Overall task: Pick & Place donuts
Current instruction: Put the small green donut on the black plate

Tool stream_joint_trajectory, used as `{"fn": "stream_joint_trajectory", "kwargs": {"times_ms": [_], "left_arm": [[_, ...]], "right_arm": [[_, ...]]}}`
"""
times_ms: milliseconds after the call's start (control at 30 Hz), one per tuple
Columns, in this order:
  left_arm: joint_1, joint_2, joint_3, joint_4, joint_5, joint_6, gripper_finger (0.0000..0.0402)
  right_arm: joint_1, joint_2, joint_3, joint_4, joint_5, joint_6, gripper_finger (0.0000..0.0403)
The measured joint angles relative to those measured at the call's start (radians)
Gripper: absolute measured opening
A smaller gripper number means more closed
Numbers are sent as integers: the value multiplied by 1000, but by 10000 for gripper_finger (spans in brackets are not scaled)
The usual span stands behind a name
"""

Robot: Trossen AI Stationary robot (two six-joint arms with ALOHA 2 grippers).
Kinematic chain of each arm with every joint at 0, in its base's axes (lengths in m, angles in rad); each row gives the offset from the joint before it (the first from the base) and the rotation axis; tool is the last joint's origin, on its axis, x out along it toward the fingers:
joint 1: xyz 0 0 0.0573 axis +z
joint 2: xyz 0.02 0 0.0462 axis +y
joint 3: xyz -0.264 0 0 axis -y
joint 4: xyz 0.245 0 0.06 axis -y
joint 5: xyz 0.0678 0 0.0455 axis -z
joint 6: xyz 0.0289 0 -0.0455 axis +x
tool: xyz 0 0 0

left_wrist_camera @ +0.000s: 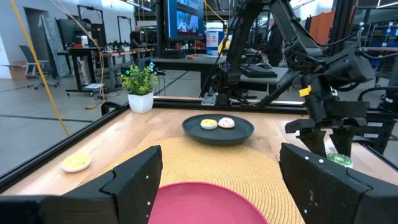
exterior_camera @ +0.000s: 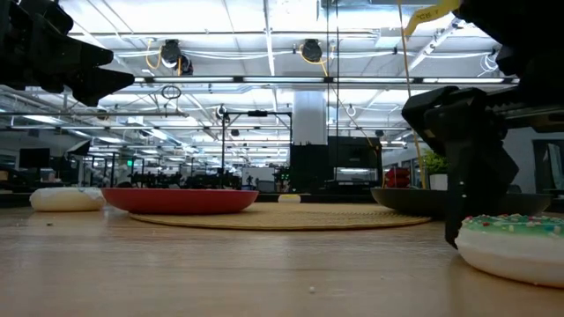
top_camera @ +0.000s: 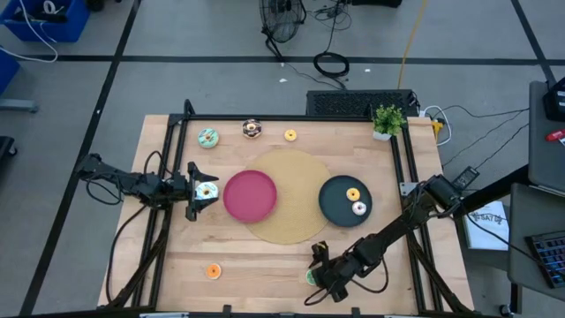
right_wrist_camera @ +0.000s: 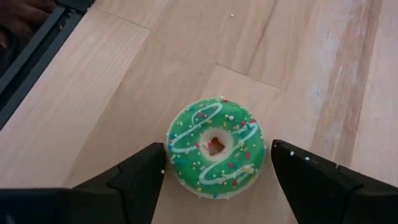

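A green-iced donut (right_wrist_camera: 214, 124) with white lines and sprinkles lies flat on the wooden table near its near edge. My right gripper (right_wrist_camera: 217, 159) slants down over it, open, with one finger on each side of the ring and a small gap at both. The low view shows this donut (exterior_camera: 515, 246) on the table with a dark finger beside it. My left gripper (top_camera: 207, 191) stands open and level above the table's left side. A white-and-teal donut (top_camera: 207, 192) lies on the table beneath it, left of the pink plate (top_camera: 250, 196).
A black plate (top_camera: 334, 205) on the right holds two donuts (top_camera: 353, 193) (top_camera: 359, 208). A round woven mat (top_camera: 296, 225) lies under both plates. Teal (top_camera: 207, 137), chocolate (top_camera: 252, 129) and yellow (top_camera: 290, 135) donuts lie along the far edge. An orange one (top_camera: 213, 271) lies near left, and a potted plant (top_camera: 387, 119) stands far right.
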Motion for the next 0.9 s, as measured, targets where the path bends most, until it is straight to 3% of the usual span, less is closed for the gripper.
{"fn": "stream_joint_trajectory", "kwargs": {"times_ms": [167,600,900], "left_arm": [[0,0,0,0,0,0,319],[0,0,0,0,0,0,319],[0,0,0,0,0,0,319]], "right_arm": [[-1,0,0,-7,-28,1,272],[0,0,0,-9,-50,-4,210],[0,0,-1,-9,-50,-4,205]]}}
